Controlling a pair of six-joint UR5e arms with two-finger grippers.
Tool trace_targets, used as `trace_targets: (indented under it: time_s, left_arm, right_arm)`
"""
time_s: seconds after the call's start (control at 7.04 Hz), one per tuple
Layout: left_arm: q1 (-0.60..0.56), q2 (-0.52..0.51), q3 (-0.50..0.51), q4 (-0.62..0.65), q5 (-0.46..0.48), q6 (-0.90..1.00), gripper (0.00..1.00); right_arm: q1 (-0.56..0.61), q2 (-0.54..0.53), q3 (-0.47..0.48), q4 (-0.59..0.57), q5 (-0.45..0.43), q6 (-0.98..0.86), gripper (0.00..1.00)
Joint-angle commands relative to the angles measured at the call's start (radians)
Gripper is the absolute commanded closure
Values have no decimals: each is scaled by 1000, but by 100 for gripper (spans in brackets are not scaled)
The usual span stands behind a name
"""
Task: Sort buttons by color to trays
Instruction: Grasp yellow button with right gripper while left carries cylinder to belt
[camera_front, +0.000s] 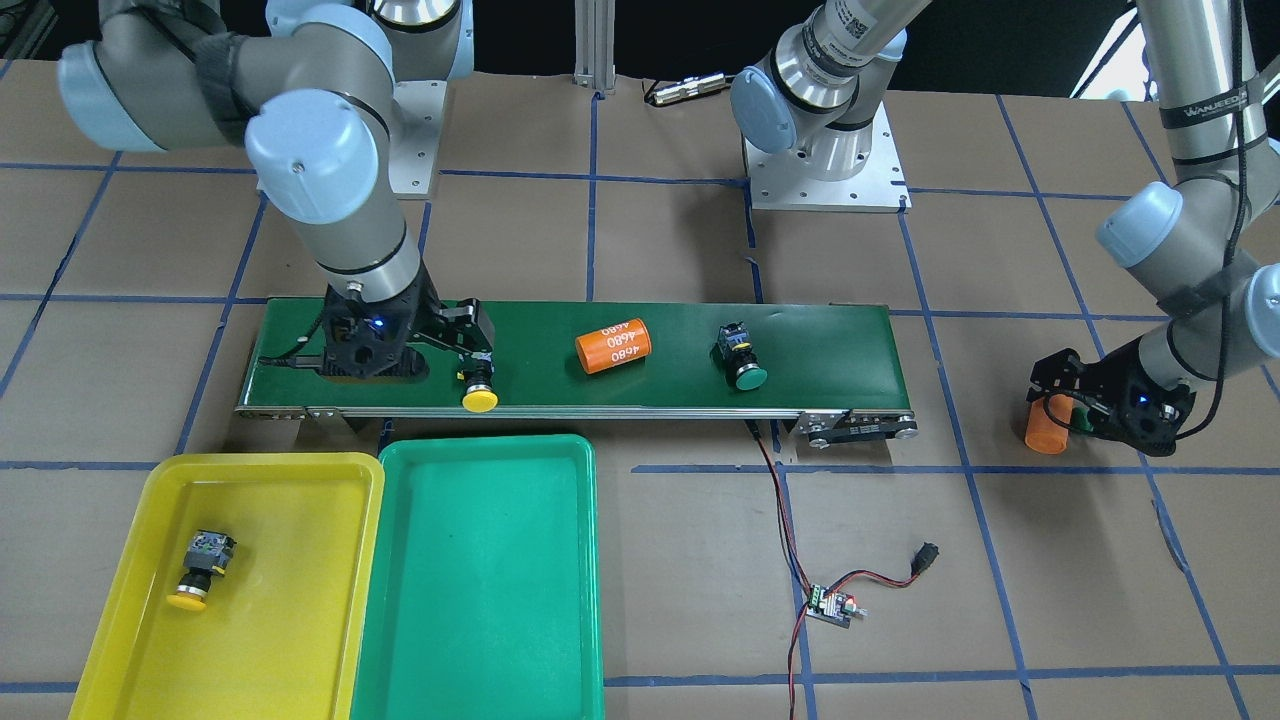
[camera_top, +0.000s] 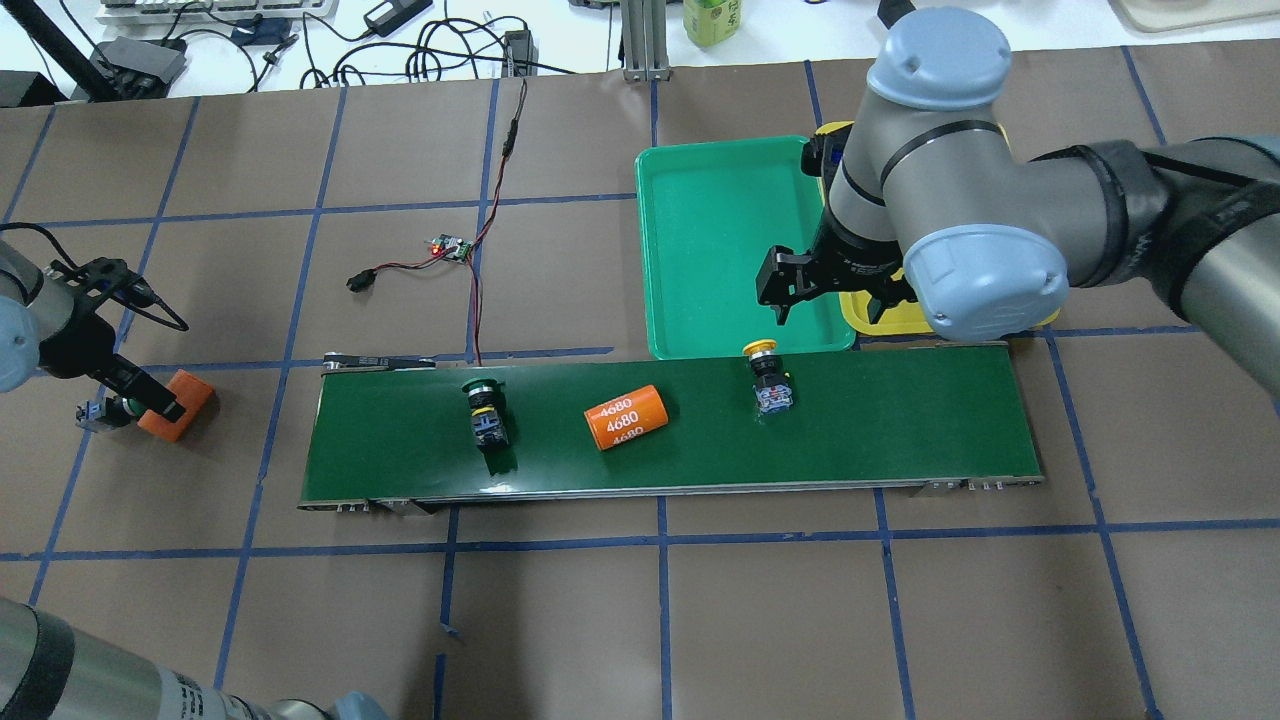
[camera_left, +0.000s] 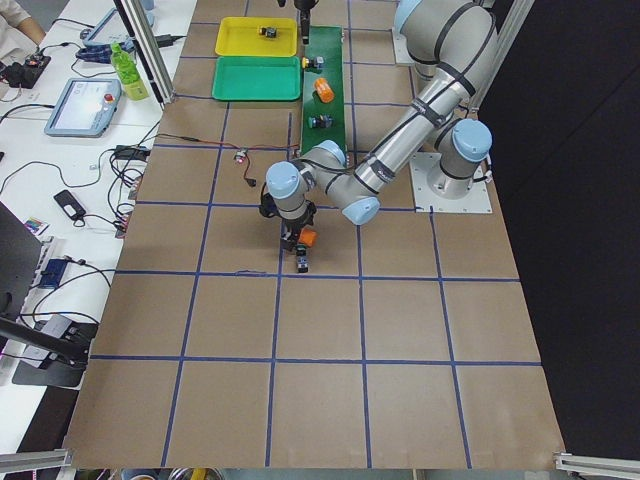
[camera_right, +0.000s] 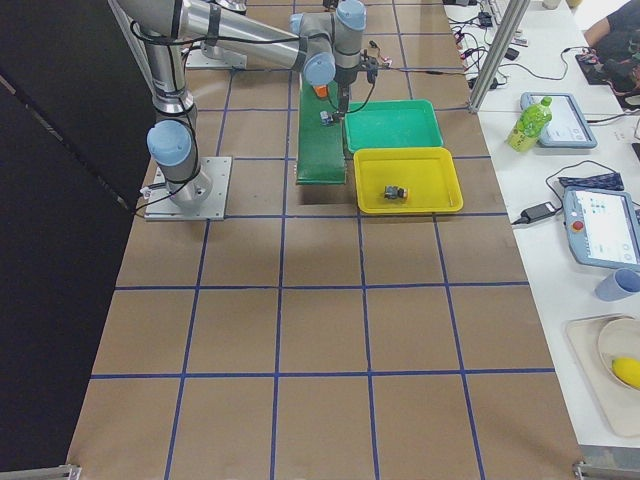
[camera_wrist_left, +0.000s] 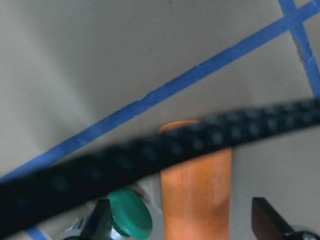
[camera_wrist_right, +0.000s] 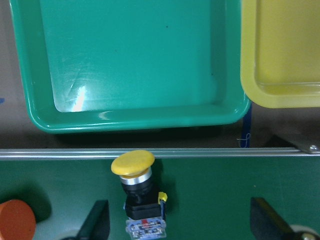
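The right gripper (camera_wrist_right: 178, 212) hangs with jaws wide apart over a yellow button (camera_wrist_right: 136, 190), which lies low in the wrist view on the conveyor belt (camera_wrist_right: 210, 175), near its edge. The button looks light and hard, with a smooth cap; I would pinch the blocky black body. The yellow tray (camera_front: 150, 500), lower left in the front view, holds a second yellow button (camera_front: 200, 570). The left gripper (camera_wrist_left: 180, 210), also spread, straddles an orange cylinder (camera_wrist_left: 197, 200) and a green button (camera_wrist_left: 130, 220) on the brown taped table (camera_front: 700, 230).

Bright, even overhead light, soft shadows; glare streak on green tray (camera_wrist_right: 75, 97); near cable (camera_wrist_left: 150, 155) badly blurred
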Motion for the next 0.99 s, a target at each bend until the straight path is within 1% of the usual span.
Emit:
trace_targets:
  time_s: [0.0, 0.14, 0.43, 0.57, 0.71, 0.85]
  left_arm:
    - [-18, -3, -20, 28, -2, 36, 6]
    - [-18, -3, -32, 61, -5, 47, 12]
    - [-18, -2, -53, 100, 0, 116, 87]
    - [-19, 16, -57, 102, 0, 113, 100]
    - [-53, 61, -58, 51, 0, 104, 100]
    - [-108, 128, -54, -11, 3, 118, 100]
  right_arm:
    - [29, 62, 19, -50, -11, 49, 0]
    - [29, 78, 33, -61, -14, 49, 0]
    - [19, 91, 62, -77, -19, 51, 0]
    - [16, 89, 71, -78, -20, 51, 34]
    - [10, 85, 73, -61, -22, 51, 83]
    - [5, 83, 73, -61, -20, 49, 96]
